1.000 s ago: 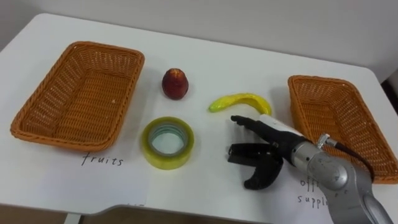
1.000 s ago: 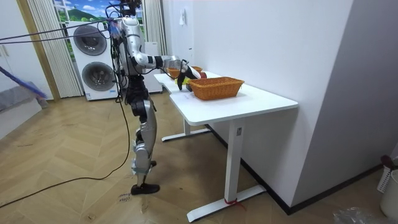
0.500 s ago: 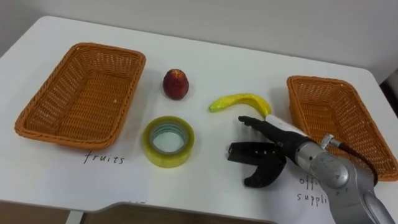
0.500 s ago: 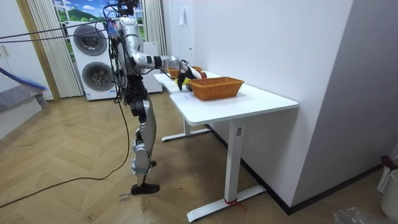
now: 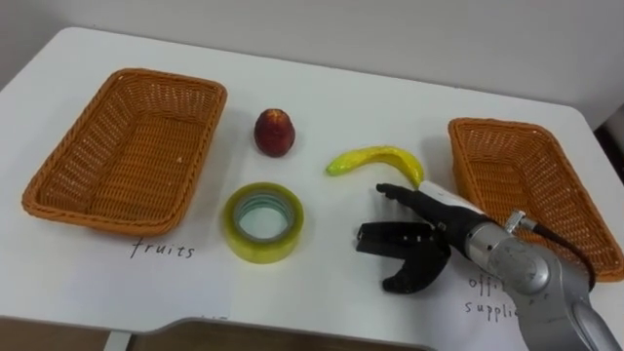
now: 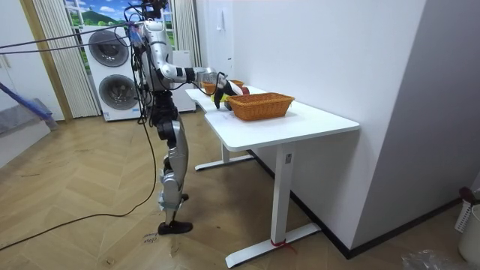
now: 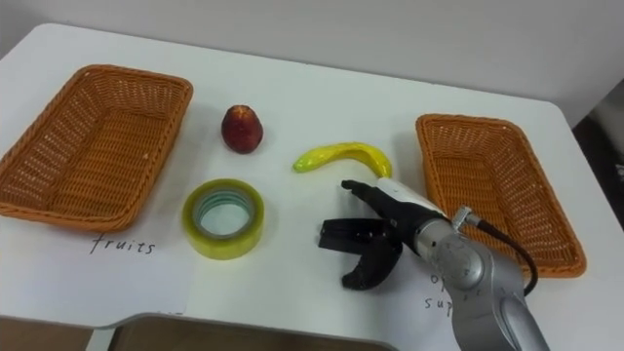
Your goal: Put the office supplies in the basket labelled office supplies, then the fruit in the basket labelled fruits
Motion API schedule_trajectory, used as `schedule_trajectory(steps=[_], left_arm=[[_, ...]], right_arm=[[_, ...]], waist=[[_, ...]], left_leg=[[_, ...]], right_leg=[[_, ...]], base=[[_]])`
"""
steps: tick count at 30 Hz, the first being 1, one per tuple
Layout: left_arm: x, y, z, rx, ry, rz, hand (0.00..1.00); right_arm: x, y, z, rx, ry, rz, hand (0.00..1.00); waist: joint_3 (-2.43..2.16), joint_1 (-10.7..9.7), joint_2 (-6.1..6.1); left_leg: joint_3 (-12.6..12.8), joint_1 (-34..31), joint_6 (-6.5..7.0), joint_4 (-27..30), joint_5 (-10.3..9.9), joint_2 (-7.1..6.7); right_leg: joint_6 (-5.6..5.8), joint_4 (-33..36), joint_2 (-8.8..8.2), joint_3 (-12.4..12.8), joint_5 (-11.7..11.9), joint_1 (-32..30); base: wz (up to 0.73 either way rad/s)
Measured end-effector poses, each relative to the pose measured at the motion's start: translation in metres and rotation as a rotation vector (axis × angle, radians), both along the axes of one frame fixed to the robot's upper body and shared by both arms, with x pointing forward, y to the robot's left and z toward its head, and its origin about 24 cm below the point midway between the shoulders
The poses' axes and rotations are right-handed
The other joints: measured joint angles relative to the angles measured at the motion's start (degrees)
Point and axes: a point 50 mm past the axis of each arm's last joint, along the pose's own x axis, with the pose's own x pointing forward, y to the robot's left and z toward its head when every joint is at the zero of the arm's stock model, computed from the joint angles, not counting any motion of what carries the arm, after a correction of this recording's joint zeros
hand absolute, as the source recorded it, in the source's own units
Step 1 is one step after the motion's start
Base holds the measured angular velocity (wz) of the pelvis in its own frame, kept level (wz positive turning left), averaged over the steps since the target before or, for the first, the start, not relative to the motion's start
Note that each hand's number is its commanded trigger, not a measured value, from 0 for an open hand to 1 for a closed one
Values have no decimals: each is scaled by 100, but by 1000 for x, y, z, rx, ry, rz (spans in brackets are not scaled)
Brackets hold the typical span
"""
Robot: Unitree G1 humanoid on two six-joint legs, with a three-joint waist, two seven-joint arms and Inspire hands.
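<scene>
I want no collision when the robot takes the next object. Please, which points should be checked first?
1. Right robot hand open and empty: ok.
2. Curved yellow banana lies free, just beyond that hand: ok.
3. Yellow ring-shaped tape roll and round red fruit lie apart from the banana: ok.
4. Left orange wicker basket has room: ok.
5. Right orange wicker basket has room: ok.

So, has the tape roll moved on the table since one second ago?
No. The tape roll lies at the same place as before, just to the right of the left basket, near its front corner.
</scene>
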Motion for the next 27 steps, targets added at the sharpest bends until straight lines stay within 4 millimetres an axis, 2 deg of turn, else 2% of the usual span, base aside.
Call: schedule_trajectory(steps=[22,27], left_arm=[[4,1,1,13,5,-36,0],[9,0,1,-2,1,-39,0]], right_arm=[[0,-1,-1,-19,23,5,0],[0,-3,-5,-22,47,1,0]], waist=[[-18,12,-25],[-18,17,-17]], left_leg=[[-20,-28,0,4,0,-4],[-108,10,1,5,-1,-7]], right_leg=[[0,-4,1,-7,0,10],[1,-19,-4,-129,0,97]], base=[[0],[8]])
